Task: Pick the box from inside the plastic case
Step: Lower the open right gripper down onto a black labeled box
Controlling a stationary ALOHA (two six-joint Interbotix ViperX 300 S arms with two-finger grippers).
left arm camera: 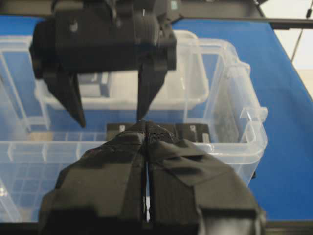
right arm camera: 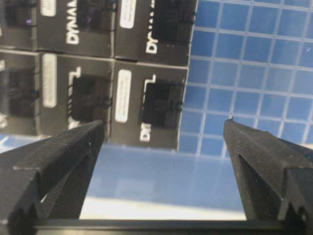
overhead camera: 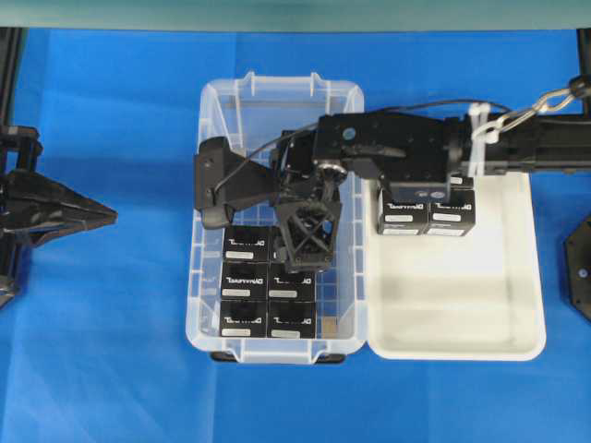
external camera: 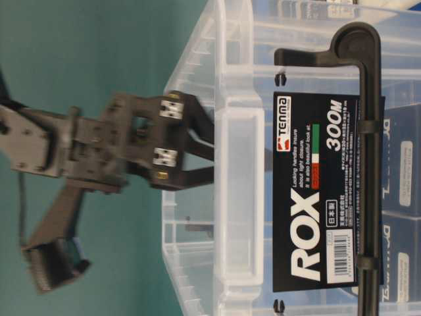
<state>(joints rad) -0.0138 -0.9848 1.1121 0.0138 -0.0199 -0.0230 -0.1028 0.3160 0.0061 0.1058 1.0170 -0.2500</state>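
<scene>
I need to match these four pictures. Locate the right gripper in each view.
Overhead: right gripper over the plastic case's upper left.
Table-level: left of centre, outside the case wall.
Left wrist: top, fingers pointing down.
Right wrist: bottom, fingers wide apart.
Shared landmark: the black boxes.

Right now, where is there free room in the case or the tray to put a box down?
The white tray is bare except for two boxes at its far end. In the case, boxes fill the near middle; a bare floor strip runs along the tray-side wall. The far half is crowded by the open right gripper.
</scene>
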